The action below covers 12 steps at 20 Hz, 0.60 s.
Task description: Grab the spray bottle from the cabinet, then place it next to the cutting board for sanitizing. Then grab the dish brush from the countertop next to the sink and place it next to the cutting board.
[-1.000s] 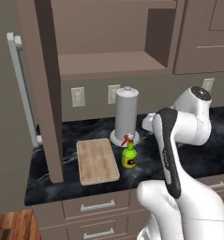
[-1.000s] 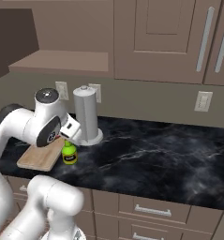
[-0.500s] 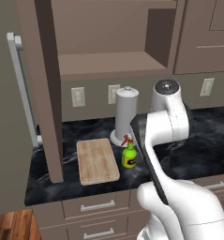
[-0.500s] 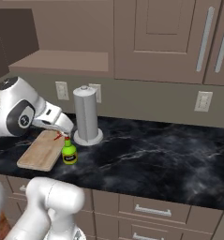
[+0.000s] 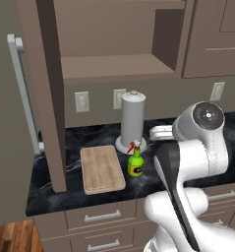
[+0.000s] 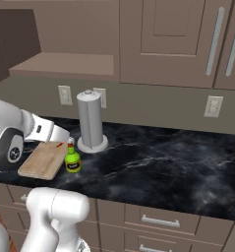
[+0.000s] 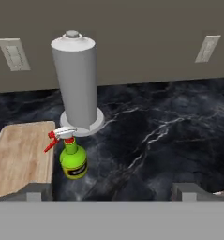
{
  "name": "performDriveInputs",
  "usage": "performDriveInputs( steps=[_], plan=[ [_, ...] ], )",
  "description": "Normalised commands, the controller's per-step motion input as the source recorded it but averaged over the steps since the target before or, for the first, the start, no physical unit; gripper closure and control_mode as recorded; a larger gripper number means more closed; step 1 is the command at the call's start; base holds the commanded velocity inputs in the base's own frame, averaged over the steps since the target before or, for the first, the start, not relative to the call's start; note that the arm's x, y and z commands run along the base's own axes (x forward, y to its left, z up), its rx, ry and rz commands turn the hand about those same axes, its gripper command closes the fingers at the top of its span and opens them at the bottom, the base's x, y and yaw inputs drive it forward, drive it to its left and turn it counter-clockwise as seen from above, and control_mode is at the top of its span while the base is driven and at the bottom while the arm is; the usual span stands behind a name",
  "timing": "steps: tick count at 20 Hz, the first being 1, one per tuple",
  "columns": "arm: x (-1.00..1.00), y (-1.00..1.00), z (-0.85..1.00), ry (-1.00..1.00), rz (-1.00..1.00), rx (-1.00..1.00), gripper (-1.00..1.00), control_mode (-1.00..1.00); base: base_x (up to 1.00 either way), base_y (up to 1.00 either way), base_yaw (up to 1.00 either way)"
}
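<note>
Spray bottle, small, bright green with a red-and-white trigger, stands free on the glossy black marble countertop just beside the light wood cutting board, ahead-left of the wide-apart, empty gripper, so I judge the dish brush comes next.

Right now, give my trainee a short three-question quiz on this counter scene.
1. True or false: the spray bottle stands upright on the countertop.
2. What lies on the bottle's other side from the open black marble? A) the cutting board B) a sink C) a plate
3. Fill in: the tall grey cylinder behind the bottle is the ____.

Key: 1 true; 2 A; 3 paper-towel roll
</note>
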Motion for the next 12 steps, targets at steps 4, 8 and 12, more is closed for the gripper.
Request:
performDriveInputs(
  steps=[4,8,12],
  plan=[
    [-0.33,0.00,0.35,-0.29,0.08,0.00,-1.00,-1.00,0.00,0.00,0.00],
    [-0.25,0.00,0.45,-0.10,0.00,0.00,-1.00,-1.00,0.00,0.00,0.00],
    [-0.46,0.00,0.36,-0.16,0.00,0.00,-1.00,-1.00,0.00,0.00,0.00]
  ],
)
